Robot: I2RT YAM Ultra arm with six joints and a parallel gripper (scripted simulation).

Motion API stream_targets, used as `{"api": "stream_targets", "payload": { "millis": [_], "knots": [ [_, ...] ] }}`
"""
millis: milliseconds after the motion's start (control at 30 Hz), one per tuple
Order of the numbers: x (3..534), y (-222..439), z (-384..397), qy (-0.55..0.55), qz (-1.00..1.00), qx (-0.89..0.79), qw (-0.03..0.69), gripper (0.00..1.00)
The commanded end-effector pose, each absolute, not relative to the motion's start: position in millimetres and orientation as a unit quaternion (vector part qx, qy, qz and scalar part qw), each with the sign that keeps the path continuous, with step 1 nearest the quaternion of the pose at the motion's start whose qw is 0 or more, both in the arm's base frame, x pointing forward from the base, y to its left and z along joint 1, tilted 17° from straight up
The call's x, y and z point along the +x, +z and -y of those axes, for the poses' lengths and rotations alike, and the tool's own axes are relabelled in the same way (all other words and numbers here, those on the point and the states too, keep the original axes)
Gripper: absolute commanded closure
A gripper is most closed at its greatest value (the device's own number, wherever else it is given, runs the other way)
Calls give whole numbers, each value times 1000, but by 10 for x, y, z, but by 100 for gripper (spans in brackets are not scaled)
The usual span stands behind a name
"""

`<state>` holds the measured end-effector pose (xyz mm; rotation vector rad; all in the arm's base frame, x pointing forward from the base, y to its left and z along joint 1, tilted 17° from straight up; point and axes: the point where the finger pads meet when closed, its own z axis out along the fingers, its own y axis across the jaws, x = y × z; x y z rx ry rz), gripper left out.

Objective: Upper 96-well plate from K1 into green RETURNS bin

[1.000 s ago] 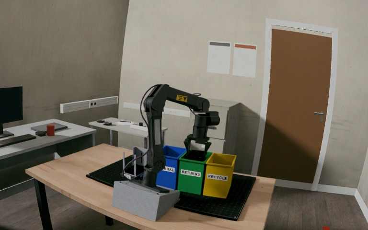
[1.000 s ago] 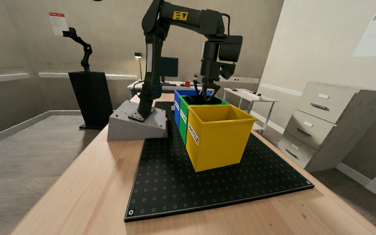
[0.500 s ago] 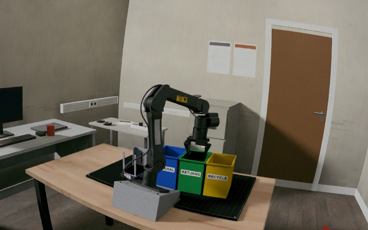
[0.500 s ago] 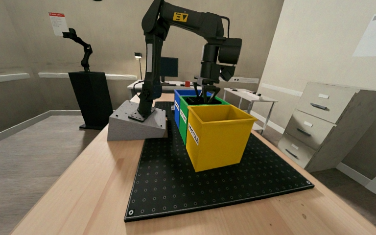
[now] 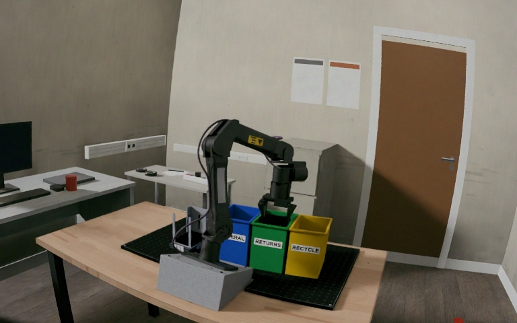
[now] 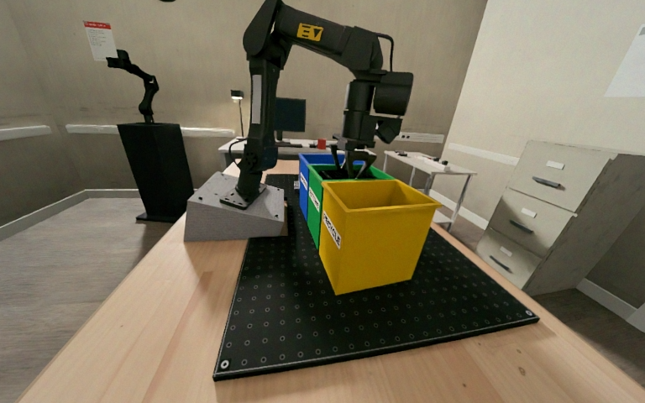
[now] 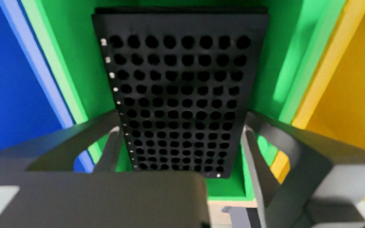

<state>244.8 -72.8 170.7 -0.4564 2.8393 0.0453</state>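
Left: rack K1, lower plate inside, barely visible. Centre: gripper pinching plate by its long edges, just below the rim inside green bin. Best lowered level, centred between walls, released near the floor. Right: yellow bin, untouched, upright.

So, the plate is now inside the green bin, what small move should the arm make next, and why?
Probably open the jaws and let go. The gripper is shut on the 96-well plate, which hangs between the walls of the green RETURNS bin, below its rim in the exterior view. All three bins stand upright, so a straight release looks safe.
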Motion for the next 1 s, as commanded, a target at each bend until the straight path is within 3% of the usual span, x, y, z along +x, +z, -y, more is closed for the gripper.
{"api": "stream_targets", "payload": {
  "millis": [0,967],
  "knots": [
    [2543,1922,768,-9,-972,-156,175,100],
    [2507,1715,746,4,-976,-156,152,100]
  ]
}}
